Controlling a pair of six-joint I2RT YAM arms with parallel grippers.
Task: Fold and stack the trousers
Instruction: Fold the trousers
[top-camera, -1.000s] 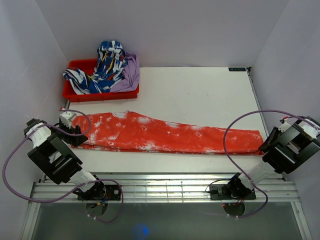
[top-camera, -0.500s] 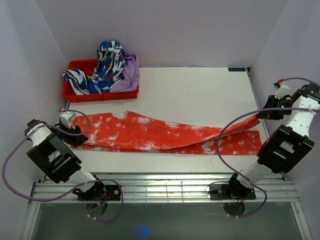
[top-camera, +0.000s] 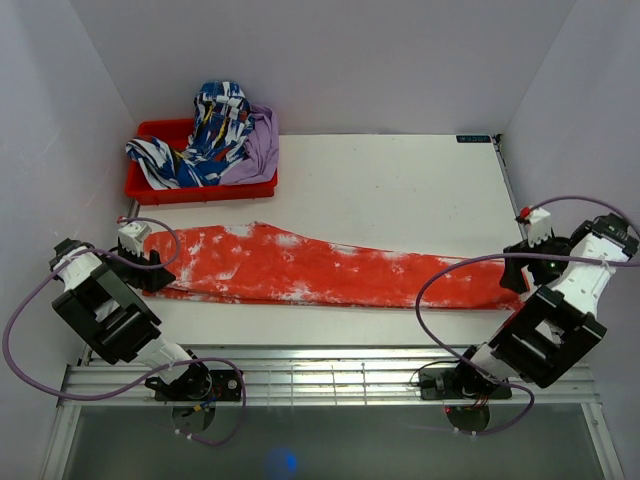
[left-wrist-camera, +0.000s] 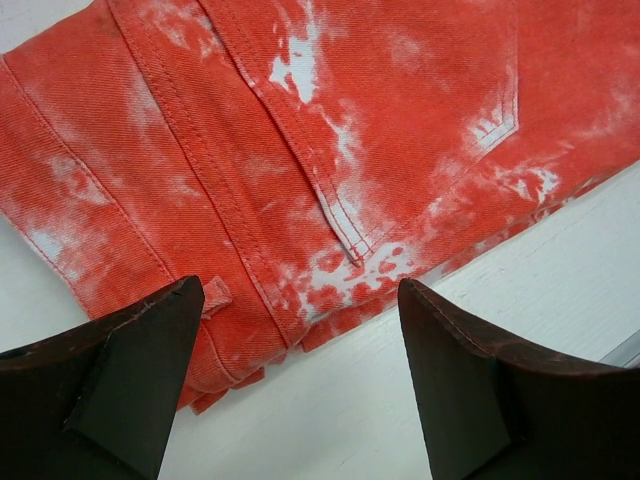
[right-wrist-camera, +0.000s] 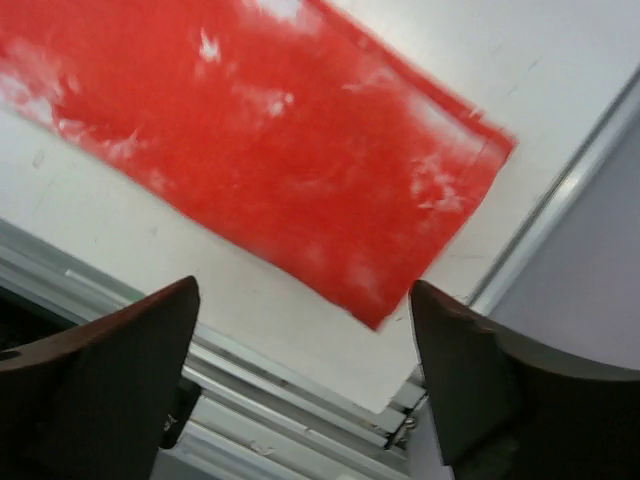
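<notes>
1. Starting at the near edge, a metal rail (top-camera: 330, 372) carries both arm bases, and the white desk (top-camera: 400, 190) stretches away behind it.
2. Just beyond the rail, the trousers (top-camera: 320, 268) lie flat on the desk, running long from left to right, the waistband (top-camera: 165, 262) at the left end and the leg hem (top-camera: 505, 285) at the right.
3. At the waistband end the left hand (top-camera: 138, 262) hovers with its fingers wide apart, nothing between them.
4. From the left wrist, the left hand (left-wrist-camera: 300, 290) looks down on the trousers (left-wrist-camera: 330, 130): the waistband (left-wrist-camera: 80, 190) crosses on a slant, a back pocket (left-wrist-camera: 400, 120) lies smooth, and bare desk (left-wrist-camera: 330, 420) shows below the cloth.
5. At the hem end the right hand (top-camera: 520, 265) hangs over the desk's right edge, fingers spread, holding nothing.
6. From the right wrist, blurred, the right hand (right-wrist-camera: 302, 290) frames the leg end of the trousers (right-wrist-camera: 250, 140); the hem (right-wrist-camera: 490, 170) lies on the desk (right-wrist-camera: 100, 230), clear of both fingers.
7. Well beyond the trousers, at the far left corner, a red bin (top-camera: 200, 190) holds a blue-and-white garment (top-camera: 215, 130) heaped high, with a purple garment (top-camera: 262, 145) against its right side.
</notes>
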